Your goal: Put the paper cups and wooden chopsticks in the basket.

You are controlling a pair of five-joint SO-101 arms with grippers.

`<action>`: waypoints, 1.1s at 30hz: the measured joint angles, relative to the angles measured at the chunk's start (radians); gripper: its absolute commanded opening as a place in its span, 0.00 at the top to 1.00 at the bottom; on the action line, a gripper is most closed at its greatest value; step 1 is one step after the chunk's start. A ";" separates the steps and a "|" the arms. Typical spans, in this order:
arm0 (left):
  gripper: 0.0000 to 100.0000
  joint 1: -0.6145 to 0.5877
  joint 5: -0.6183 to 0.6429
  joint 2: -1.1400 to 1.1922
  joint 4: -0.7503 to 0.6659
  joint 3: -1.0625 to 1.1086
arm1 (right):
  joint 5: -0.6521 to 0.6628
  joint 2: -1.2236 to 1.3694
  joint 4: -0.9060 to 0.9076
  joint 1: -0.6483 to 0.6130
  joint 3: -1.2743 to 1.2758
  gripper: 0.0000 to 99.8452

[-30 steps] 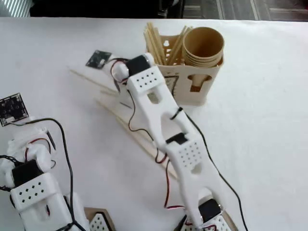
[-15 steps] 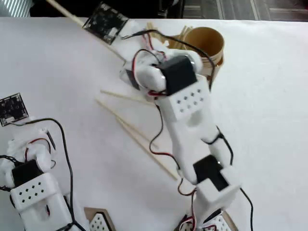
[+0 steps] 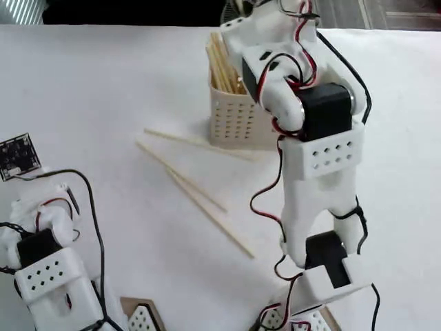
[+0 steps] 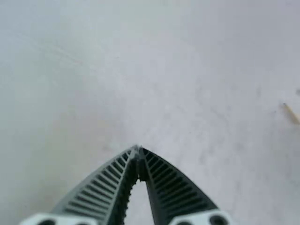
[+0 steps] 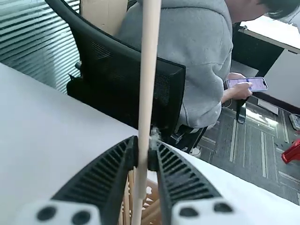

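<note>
A perforated wooden basket (image 3: 234, 121) stands at the table's far middle, with several wooden chopsticks (image 3: 220, 63) upright in its left part. My right arm (image 3: 313, 121) rises over the basket and covers its right half. In the right wrist view my right gripper (image 5: 143, 151) is shut on one chopstick (image 5: 149, 70), held upright above the basket's sticks (image 5: 140, 208). Three loose chopsticks (image 3: 180, 176) lie on the white table left of the basket. My left gripper (image 4: 139, 151) is shut, holds nothing, and hovers over bare table; a chopstick tip (image 4: 291, 113) lies off to its side.
My left arm (image 3: 45, 265) sits at the near left corner of the table (image 3: 103, 83), its cable looping beside it. Wooden base plates (image 3: 141, 314) edge the front. A chair (image 5: 117, 89) stands beyond the far edge.
My right arm lifted from the table left of the basket and swung up over the basket with a chopstick in its gripper. The left arm kept still.
</note>
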 measured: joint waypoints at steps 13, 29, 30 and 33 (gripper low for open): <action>0.98 0.000 0.000 0.000 -0.017 0.009 | -0.037 -0.186 -0.160 0.015 0.404 0.98; 0.98 0.000 0.000 0.000 -0.058 0.037 | -0.037 -0.123 -0.950 0.043 0.924 0.98; 0.98 0.000 0.000 0.000 -0.058 0.037 | -0.037 -0.100 -0.988 0.043 0.942 0.98; 0.98 0.000 0.000 0.000 -0.060 0.037 | -0.060 -0.052 -1.057 0.049 1.007 0.98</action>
